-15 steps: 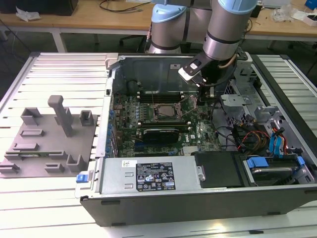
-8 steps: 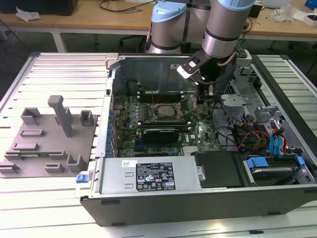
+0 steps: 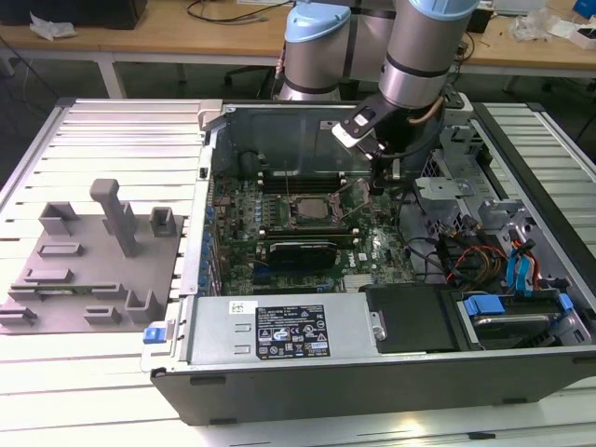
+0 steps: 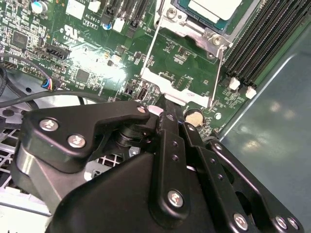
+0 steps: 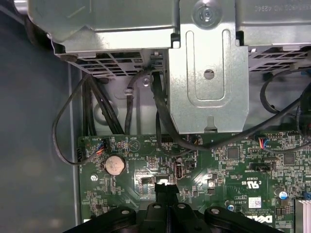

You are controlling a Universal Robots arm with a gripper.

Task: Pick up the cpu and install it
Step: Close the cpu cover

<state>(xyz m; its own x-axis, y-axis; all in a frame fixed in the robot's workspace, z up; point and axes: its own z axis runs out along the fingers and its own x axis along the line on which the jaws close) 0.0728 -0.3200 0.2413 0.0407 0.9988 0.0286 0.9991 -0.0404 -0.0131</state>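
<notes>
Closest to us in the second wrist view sits the black linkage of the pincer (image 4: pixel 166 104), screws showing. Its fingertips look clenched, no gap between them, meeting the edge of the opened metal load plate (image 4: pixel 177 80). We cannot tell whether they pinch that edge or merely touch it. We note the cpu (image 4: pixel 216 7) lying flat in the socket (image 4: pixel 192 30) beyond the plate, silver top up, apart from the pincer. Memory slots (image 4: pixel 252 53) run beside the socket. A coin battery (image 4: pixel 194 116) sits on the green motherboard (image 4: pixel 97 58) just beside the fingertips. In the first wrist view, black cables (image 5: pixel 160 111) loop down to the board below a bare metal drive cage (image 5: pixel 209 73). In the exterior view the arm (image 3: pixel 419 56) reaches down into the open computer case (image 3: pixel 391 386), the pincer low over the board, just to the exterior view's right of the socket. A grey fixture plate (image 3: pixel 84 270) with upright blocks lies on the slatted desk (image 3: pixel 112 130), well apart, to the exterior view's left of the case.
</notes>
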